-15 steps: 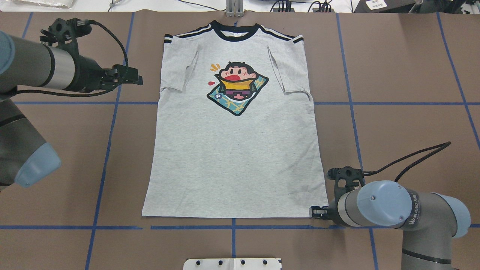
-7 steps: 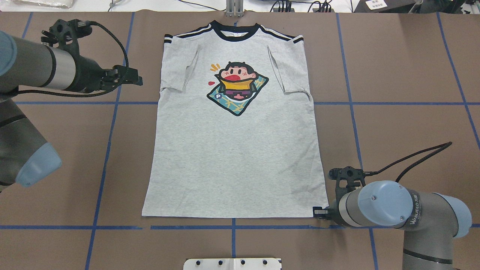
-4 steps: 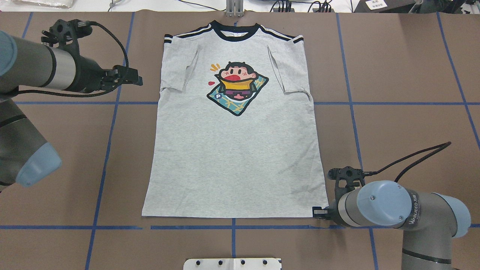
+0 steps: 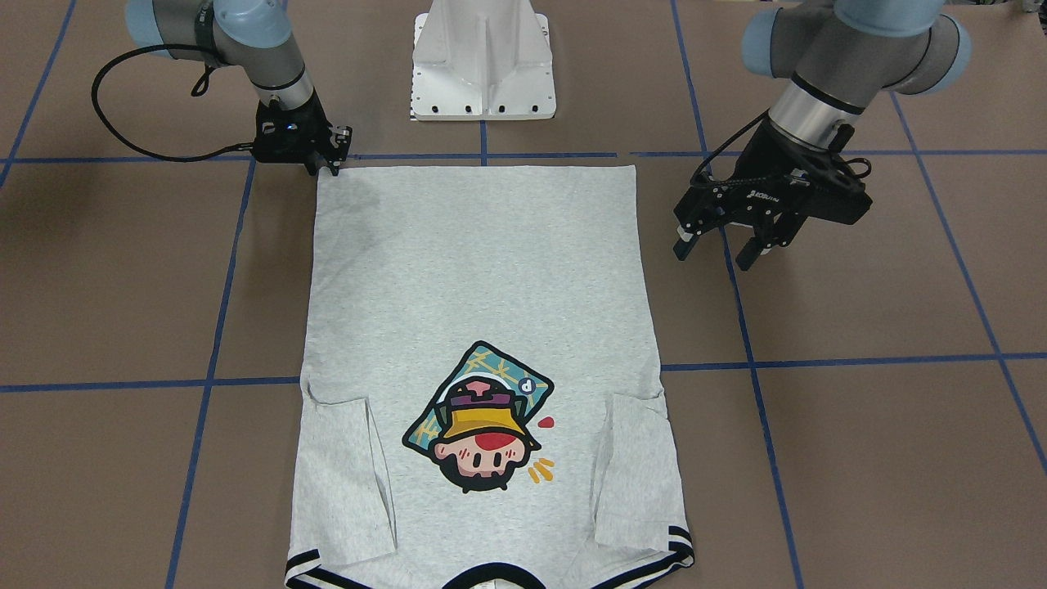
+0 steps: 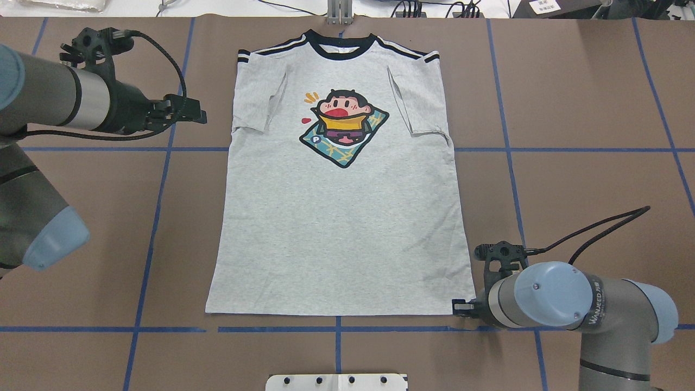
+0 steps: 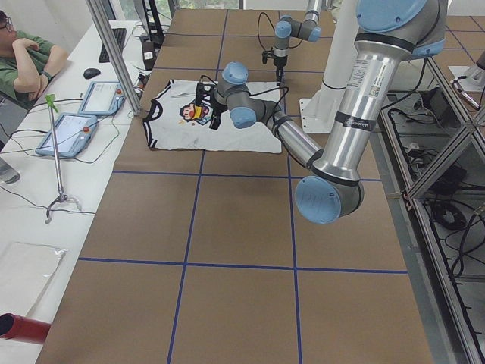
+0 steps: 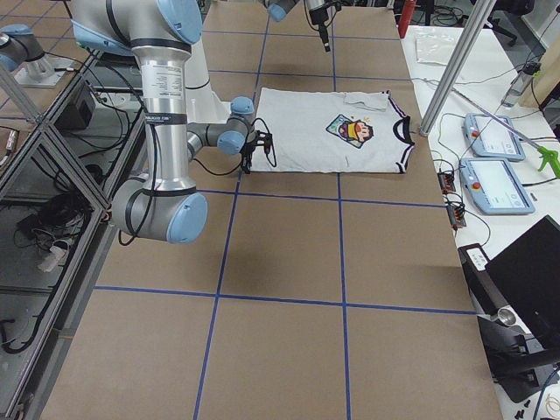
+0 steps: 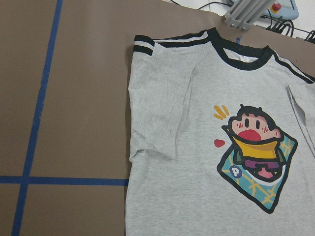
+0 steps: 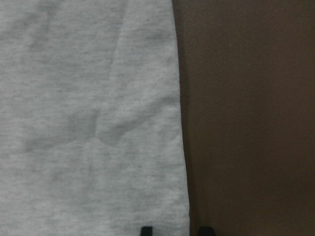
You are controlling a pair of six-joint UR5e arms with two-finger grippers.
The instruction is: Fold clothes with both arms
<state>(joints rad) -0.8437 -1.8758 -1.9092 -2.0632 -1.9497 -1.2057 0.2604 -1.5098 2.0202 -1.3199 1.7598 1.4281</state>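
**T-shirt flat on the bench, one pincer at its hem corner**

The T-shirt (image 5: 336,228) lies spread, print up, in the middle of the bench (image 5: 570,108). In the overhead view its collar (image 5: 339,49) is at 12 o'clock and its hem (image 5: 336,312) at 6. Both sleeves (image 5: 260,103) are turned in over the chest.

It looks like thin, light jersey, so it should be limp with no stiffness of its own. Lifted at one point it would likely sag and drag rather than keep its shape. The brown bench cover looks matte, so the cloth may cling a little instead of sliding. It is not fragile, though a careless pull could wrinkle it or undo the sleeve folds.

The sensible holds are the corners and edges: the two hem corners at 5 and 7 o'clock, or a hem corner with the shoulder on the same side, raised together so the fold line stays straight.

The right pincer (image 5: 456,307) sits low at the 5 o'clock hem corner. Its wrist view shows the fingertips (image 9: 146,230) apart, straddling the side edge and not yet clamped on cloth. The left pincer (image 4: 713,255) hangs released, fingers spread, off the shirt's 10 o'clock side and apart from the sleeve.
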